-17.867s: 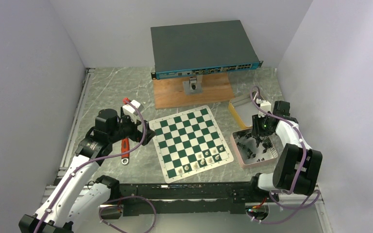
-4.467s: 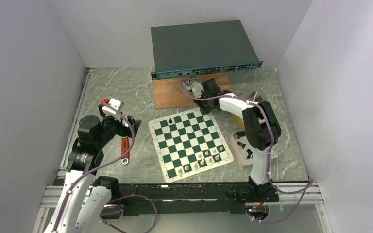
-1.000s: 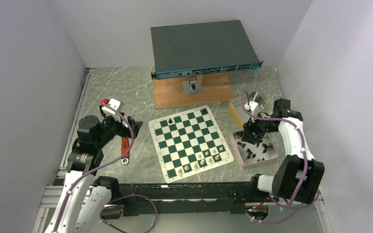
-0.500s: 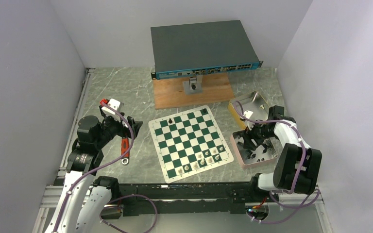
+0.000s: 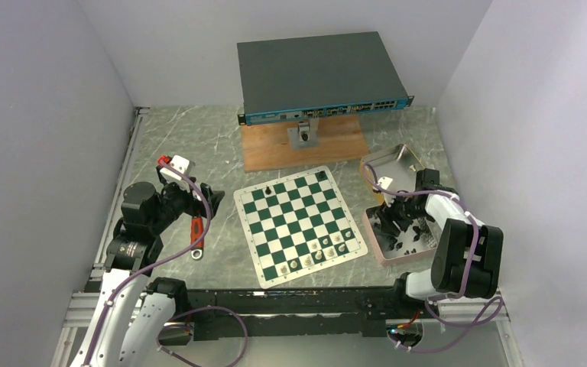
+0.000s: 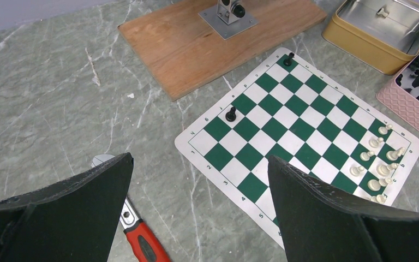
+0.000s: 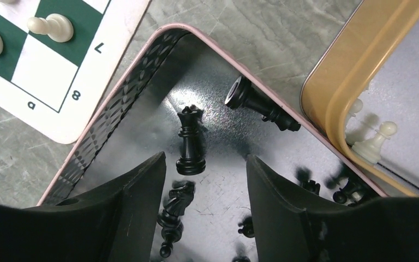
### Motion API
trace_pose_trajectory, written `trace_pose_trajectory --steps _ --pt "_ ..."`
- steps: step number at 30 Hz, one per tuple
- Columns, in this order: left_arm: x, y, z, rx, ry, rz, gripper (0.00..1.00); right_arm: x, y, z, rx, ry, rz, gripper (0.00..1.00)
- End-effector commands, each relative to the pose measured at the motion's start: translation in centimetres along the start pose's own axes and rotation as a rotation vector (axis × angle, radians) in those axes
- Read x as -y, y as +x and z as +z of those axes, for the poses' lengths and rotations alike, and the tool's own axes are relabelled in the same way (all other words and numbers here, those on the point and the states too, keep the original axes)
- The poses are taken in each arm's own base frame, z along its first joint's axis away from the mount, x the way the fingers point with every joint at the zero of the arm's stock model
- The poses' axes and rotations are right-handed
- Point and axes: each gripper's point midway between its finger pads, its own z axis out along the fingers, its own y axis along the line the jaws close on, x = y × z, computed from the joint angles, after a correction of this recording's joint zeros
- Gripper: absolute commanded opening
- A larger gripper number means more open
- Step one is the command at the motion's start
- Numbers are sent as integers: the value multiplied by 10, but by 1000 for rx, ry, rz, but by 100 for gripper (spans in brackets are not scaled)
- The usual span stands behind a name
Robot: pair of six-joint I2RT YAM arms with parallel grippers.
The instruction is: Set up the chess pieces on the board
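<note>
The board [image 5: 298,222] lies mid-table with two black chess pieces [image 5: 267,188] on its far rows and several white ones [image 5: 321,248] along its near edge. More black pieces lie loose in the pink tray [image 5: 382,256] to its right. My right gripper [image 7: 205,164] reaches down into the tray [image 7: 114,103], jaws open. A fallen black knight [image 7: 177,210] lies between the fingers, close to the left one. A black queen [image 7: 191,139] lies just beyond the tips. My left gripper [image 6: 199,161] hovers wide open and empty, left of the board [image 6: 283,125].
A yellow tin [image 5: 388,162] with white pieces sits behind the tray. A red-handled wrench [image 5: 196,233] lies left of the board. A wooden slab [image 5: 275,149] with a metal bracket [image 5: 303,134] and a network switch [image 5: 317,73] stand at the back.
My right gripper has dropped lower into the pink tray and shifted slightly nearer, its jaws narrowing around the knight. The left arm has risen and shifted slightly.
</note>
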Motion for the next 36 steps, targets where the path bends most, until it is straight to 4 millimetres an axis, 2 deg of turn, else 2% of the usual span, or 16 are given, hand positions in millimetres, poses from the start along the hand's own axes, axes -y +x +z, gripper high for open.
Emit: trace_pose_trajectory --steps 1,7,17,26,31,36 --pt "3 -17 -1 48 15 5 99 5 -1 6 4 21 -6 57" --pt "3 -17 -1 48 15 5 99 4 1 9 -6 14 -9 43" --pt "3 -16 0 45 19 5 99 -1 1 3 -17 -3 -42 7" --pt "11 -17 2 48 66 -5 99 6 -10 -29 -24 78 -86 2" --pt "31 -21 5 61 179 -57 99 1 -20 -42 4 90 -78 2" --pt "50 -23 10 45 290 -174 99 -11 -44 -57 101 72 -85 2"
